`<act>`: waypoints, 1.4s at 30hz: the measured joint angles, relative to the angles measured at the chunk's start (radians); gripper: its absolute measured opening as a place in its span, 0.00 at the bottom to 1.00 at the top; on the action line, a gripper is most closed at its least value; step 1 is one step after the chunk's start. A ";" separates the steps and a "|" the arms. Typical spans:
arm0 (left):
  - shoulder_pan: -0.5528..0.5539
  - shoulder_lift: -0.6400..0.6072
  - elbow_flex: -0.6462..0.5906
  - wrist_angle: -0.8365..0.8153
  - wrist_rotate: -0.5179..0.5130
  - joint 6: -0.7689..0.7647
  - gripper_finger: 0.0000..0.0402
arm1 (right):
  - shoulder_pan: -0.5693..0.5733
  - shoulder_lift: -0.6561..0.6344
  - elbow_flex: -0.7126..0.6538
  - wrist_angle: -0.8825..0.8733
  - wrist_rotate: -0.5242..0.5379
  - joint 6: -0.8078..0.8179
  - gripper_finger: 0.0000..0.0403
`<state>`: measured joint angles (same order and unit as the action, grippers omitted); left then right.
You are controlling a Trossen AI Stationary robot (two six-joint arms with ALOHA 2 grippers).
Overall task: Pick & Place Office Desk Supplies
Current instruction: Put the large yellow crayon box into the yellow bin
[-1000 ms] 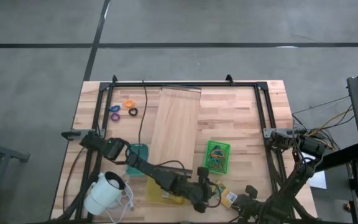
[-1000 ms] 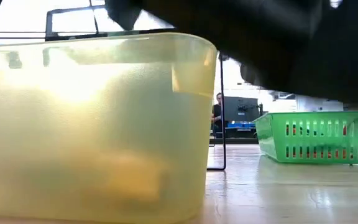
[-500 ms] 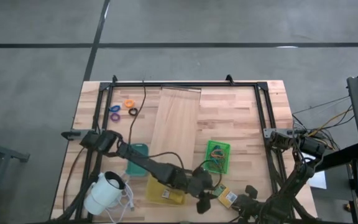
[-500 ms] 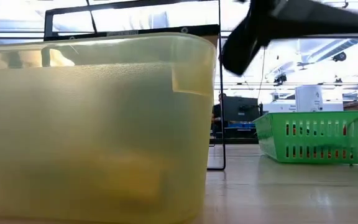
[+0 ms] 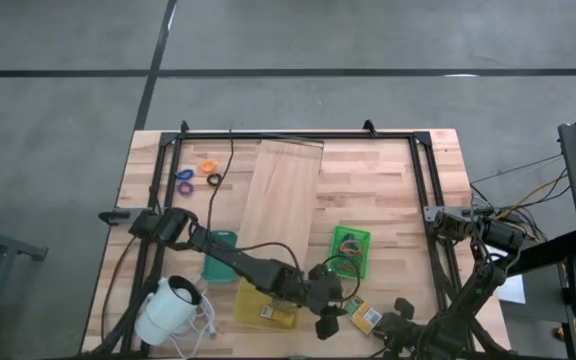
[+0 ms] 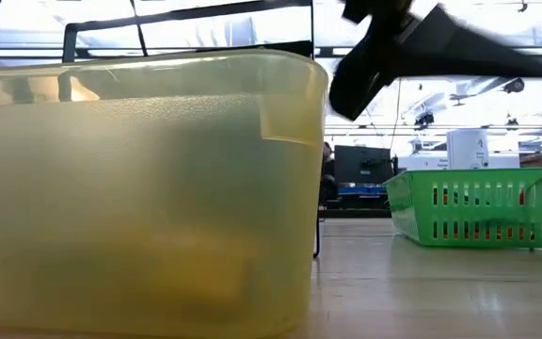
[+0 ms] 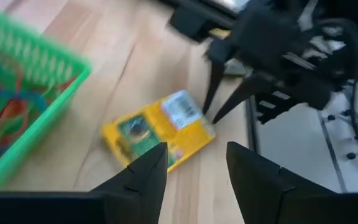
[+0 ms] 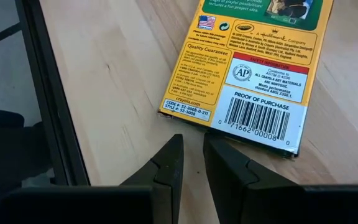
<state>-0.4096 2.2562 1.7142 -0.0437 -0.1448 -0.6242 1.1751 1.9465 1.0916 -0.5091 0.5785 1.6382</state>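
My left arm: rose a little and turned its gripper, hardly moving sideways.
My left gripper (image 7: 194, 180): now above the yellow packet (image 7: 157, 128).

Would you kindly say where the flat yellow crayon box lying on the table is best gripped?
Grip the flat yellow crayon box across its two long edges, coming straight down. It lies flat on the wooden table, so only its thin sides offer purchase.

Bright backlit windows, motion-blurred left wrist view
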 joint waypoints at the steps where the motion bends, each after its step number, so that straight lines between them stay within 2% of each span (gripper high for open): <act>1: 0.000 0.000 0.000 0.022 0.000 0.037 0.42 | 0.000 0.000 0.000 0.000 0.000 0.000 0.16; 5: -0.015 0.000 0.000 0.108 0.003 0.294 0.42 | 0.000 0.000 0.003 -0.001 0.000 0.001 0.16; 9: -0.038 0.000 0.000 0.109 0.010 0.575 0.42 | 0.012 -0.015 0.036 -0.009 -0.014 0.023 0.16; 11: -0.045 0.000 0.000 0.100 0.009 0.696 0.42 | 0.028 -0.043 0.052 -0.037 0.043 0.021 0.16; 13: -0.047 0.000 -0.005 0.100 0.007 0.744 0.42 | 0.045 -0.059 0.063 -0.034 0.145 -0.015 0.16; 16: -0.047 0.000 -0.029 0.117 0.007 0.678 0.42 | 0.051 -0.060 0.066 -0.041 0.245 -0.058 0.16; 22: -0.011 0.008 -0.039 0.187 0.008 0.328 0.42 | 0.015 -0.051 0.043 -0.045 0.216 -0.068 0.16; 25: -0.002 0.029 -0.040 0.185 0.008 0.321 0.42 | -0.005 -0.035 0.032 -0.044 0.182 -0.068 0.16; 31: -0.008 0.043 -0.061 0.204 0.018 0.369 0.42 | -0.018 0.004 0.022 -0.046 0.177 -0.058 0.16; 37: -0.009 0.045 -0.117 0.307 0.019 0.389 0.42 | -0.033 0.005 0.017 -0.132 0.247 0.033 0.16; 40: -0.008 0.045 -0.119 0.300 0.019 0.389 0.42 | -0.075 0.006 0.009 -0.183 0.127 0.093 0.16; 42: -0.008 0.046 -0.119 0.301 0.018 0.390 0.42 | -0.110 0.008 0.003 -0.184 0.086 0.084 0.16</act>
<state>-0.4171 2.3024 1.5951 0.2573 -0.1271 -0.2347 1.0656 1.9546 1.0945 -0.6932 0.6649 1.7223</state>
